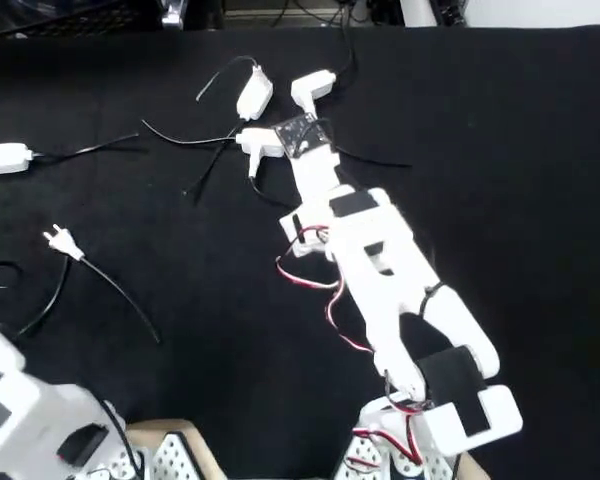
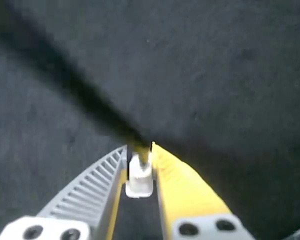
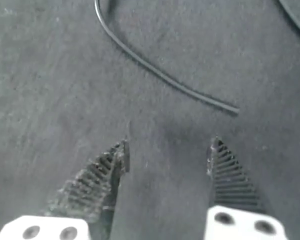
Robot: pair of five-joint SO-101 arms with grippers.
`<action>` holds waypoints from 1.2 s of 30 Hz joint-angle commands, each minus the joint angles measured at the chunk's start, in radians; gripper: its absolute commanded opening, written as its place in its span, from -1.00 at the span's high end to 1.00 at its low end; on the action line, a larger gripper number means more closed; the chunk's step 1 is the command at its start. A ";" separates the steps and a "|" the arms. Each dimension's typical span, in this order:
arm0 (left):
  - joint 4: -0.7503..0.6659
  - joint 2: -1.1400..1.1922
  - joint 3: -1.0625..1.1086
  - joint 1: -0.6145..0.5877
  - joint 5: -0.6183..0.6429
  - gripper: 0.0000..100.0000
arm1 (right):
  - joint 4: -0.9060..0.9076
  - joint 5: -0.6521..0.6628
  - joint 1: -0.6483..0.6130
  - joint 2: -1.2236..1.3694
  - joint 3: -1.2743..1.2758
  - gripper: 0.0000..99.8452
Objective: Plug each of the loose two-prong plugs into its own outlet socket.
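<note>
The left jaws (image 2: 139, 150) are pinched shut on what looks like a small white plug (image 2: 139, 179), gripped right at the tips, with its dark cord (image 2: 65, 75) trailing off beyond them over the black desk (image 2: 230, 60). The right jaws (image 3: 170, 145) are partly open with nothing in them, and a thin black cord (image 3: 160, 75) lies just past their tips. In the high view a second plug (image 1: 59, 239) lies loose, well apart from the outstretched arm (image 1: 380, 270), whose tip sits among the white sockets (image 1: 255, 95). My guess is these plugs are light, hard plastic — a bit slippery, and the springy cord will twist them — so grab the body's flat sides behind the prongs, never the cord.
</note>
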 commanded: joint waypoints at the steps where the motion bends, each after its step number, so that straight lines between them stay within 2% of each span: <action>1: -0.087 0.140 -0.051 0.045 -0.054 0.94 | -0.124 -0.008 -0.005 -0.002 0.058 0.48; 5: -0.140 0.195 -0.056 0.042 -0.041 0.94 | -0.258 0.002 -0.041 -0.002 0.140 0.49; 8: -0.141 0.203 -0.062 0.041 -0.028 0.94 | -0.265 0.002 -0.041 0.024 0.125 0.49; 10: -0.135 0.203 -0.088 0.013 0.057 0.94 | -0.249 0.003 -0.041 0.054 0.099 0.49; 13: -0.124 0.203 -0.134 -0.071 0.301 0.94 | -0.190 0.031 -0.041 0.099 0.041 0.49; 14: -0.094 0.203 -0.148 -0.090 0.347 0.94 | -0.180 0.031 -0.041 0.111 0.027 0.49; 16: 0.002 0.203 -0.183 -0.102 0.278 0.89 | -0.164 0.031 -0.041 0.128 0.007 0.49; 18: 0.132 0.203 -0.225 -0.104 0.158 0.69 | -0.164 0.031 -0.041 0.134 0.004 0.49; 20: 0.250 0.203 -0.282 -0.111 0.132 0.48 | -0.164 0.031 -0.041 0.134 0.004 0.49; 22: 0.341 0.203 -0.352 -0.133 0.129 0.37 | -0.164 0.031 -0.041 0.134 0.004 0.49; 26: 0.546 0.203 -0.512 -0.148 0.077 0.36 | -0.164 0.031 -0.041 0.134 0.004 0.49; 31: 0.913 0.203 -0.740 -0.140 0.061 0.36 | -0.164 0.031 -0.041 0.134 0.004 0.49; 36: 1.060 0.206 -0.883 -0.111 -0.132 0.36 | -0.164 0.031 -0.041 0.134 0.005 0.49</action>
